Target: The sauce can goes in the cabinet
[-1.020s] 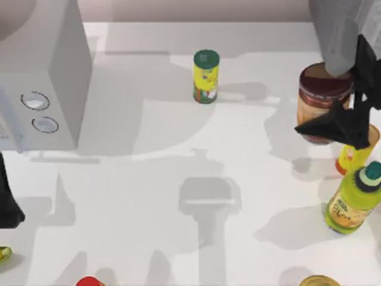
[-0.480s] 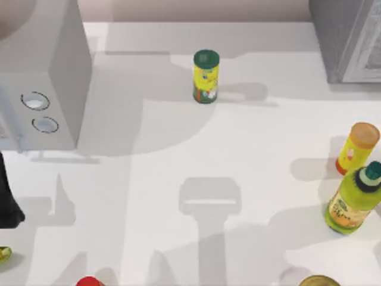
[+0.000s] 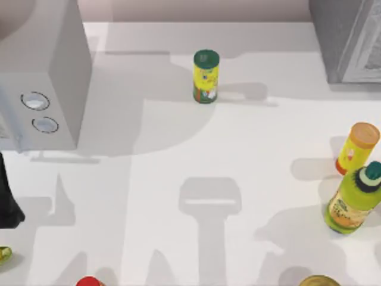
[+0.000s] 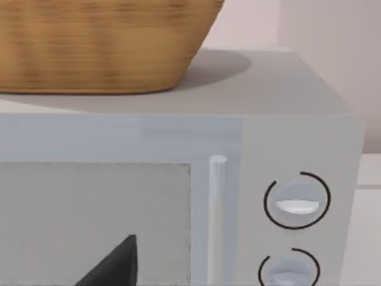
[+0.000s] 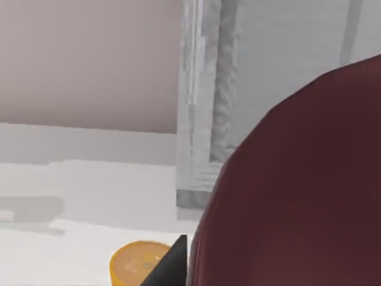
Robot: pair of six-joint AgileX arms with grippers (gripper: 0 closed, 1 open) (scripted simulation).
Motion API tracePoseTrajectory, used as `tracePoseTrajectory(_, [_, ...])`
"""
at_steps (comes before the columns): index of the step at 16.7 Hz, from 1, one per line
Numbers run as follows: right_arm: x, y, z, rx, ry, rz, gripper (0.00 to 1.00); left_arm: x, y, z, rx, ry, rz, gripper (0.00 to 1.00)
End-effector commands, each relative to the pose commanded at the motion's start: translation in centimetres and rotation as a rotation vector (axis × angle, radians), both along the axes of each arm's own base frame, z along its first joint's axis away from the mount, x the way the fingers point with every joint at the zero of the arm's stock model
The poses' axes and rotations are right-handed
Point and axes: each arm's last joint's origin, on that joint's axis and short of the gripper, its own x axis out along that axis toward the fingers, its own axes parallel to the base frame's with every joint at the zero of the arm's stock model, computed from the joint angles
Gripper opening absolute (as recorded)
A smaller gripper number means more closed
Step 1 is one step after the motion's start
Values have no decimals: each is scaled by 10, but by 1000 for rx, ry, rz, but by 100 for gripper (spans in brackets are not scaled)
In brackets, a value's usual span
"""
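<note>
The sauce can [image 5: 297, 196] looms as a dark brown-red mass right in front of the right wrist camera. One dark finger [image 5: 171, 267] of my right gripper lies against its side. Just behind the can stands the cabinet [image 5: 280, 65], with its light grey panelled door. In the top view, the cabinet [image 3: 348, 42] occupies the far right corner. My left arm [image 3: 8, 202] is parked at the table's left edge. A dark fingertip [image 4: 114, 267] of that arm shows in the left wrist view.
A grey box with two dials [image 3: 41, 89] stands at the far left, a wicker basket [image 4: 101, 42] on top. A slim yellow can [image 3: 206, 76] stands mid-back. An orange-capped yellow bottle [image 3: 356, 149] and a teal-capped green bottle [image 3: 352, 202] stand at the right.
My right arm and the sauce can have left the top view from beside the cabinet. The left arm has not moved.
</note>
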Motion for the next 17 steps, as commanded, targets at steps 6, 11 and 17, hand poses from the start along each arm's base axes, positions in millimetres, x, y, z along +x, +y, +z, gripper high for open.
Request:
tracePoseTrajectory(6, [-1, -1, -11, 47, -42, -34, 0, 0, 0, 0, 0, 0, 0, 100])
tracePoseTrajectory(11, [0, 0, -5, 50, -14, -28, 0, 0, 0, 0, 0, 0, 0, 100])
tracePoseTrajectory(17, [14, 5, 73, 52, 111, -32, 0, 0, 0, 0, 0, 0, 0, 100])
